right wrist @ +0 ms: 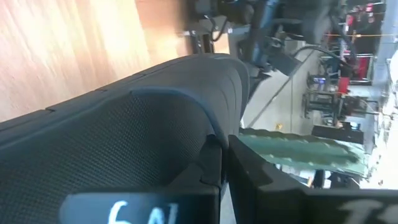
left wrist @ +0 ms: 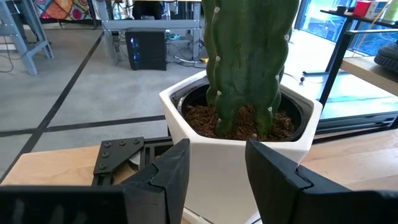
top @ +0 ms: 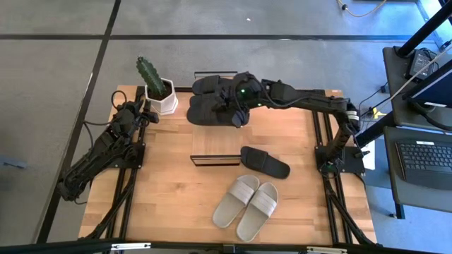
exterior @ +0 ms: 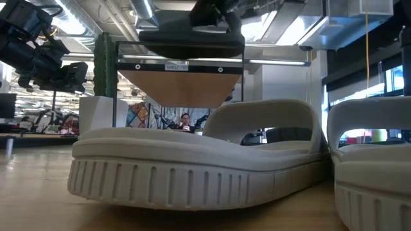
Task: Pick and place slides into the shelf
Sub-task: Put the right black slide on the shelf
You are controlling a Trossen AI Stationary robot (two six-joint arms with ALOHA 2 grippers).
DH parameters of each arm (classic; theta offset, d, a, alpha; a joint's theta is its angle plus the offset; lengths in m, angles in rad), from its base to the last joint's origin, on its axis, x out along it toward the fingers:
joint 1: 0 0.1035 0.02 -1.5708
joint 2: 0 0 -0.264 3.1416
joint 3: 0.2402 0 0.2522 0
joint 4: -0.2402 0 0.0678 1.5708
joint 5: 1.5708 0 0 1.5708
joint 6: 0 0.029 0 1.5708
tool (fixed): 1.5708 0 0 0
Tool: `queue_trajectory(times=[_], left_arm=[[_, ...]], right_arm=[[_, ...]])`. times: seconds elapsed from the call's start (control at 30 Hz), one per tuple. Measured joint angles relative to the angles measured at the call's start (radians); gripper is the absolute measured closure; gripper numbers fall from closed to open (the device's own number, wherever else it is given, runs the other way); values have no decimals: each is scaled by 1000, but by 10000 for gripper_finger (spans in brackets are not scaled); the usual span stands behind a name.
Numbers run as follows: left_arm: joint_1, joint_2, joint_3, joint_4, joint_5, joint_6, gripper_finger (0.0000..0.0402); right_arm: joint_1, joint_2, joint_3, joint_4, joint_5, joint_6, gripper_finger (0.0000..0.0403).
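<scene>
The shelf [top: 215, 141] stands mid-table with its light plank top and dark frame. Two black slides sit over its far part, one [top: 210, 85] farther and one [top: 210, 113] nearer. My right gripper [top: 235, 107] reaches in from the right, shut on the nearer one. In the low view this slide [exterior: 192, 38] shows at the shelf's top rail [exterior: 180, 63]. A third black slide [top: 265, 162] lies sole-down on the table right of the shelf. The grey-beige pair [top: 247, 204] rests near the near edge. My left gripper [left wrist: 214, 174] is open, just short of the white cactus pot [left wrist: 236, 155]. My right gripper [right wrist: 224, 168] pinches the black slide by its wide textured strap [right wrist: 155, 143] between both fingers, coming from the table's right side. The slide sits level at the shelf's top. Whether its sole rests on the plank I cannot tell.
The cactus pot [top: 159, 95] stands at the table's far left corner, close beside the shelf. The grey-beige pair fills the near view [exterior: 199, 167]. Bare table lies left of the shelf and along the near left. A desk with a keyboard [top: 424, 159] stands beyond the right edge.
</scene>
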Motion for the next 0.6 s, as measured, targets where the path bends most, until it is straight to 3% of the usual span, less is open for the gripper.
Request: queue_trajectory(times=[0.6], left_arm=[[0, 0, 0, 0, 0, 0, 254]], right_arm=[[31, 116, 0, -9, -7, 1, 391]])
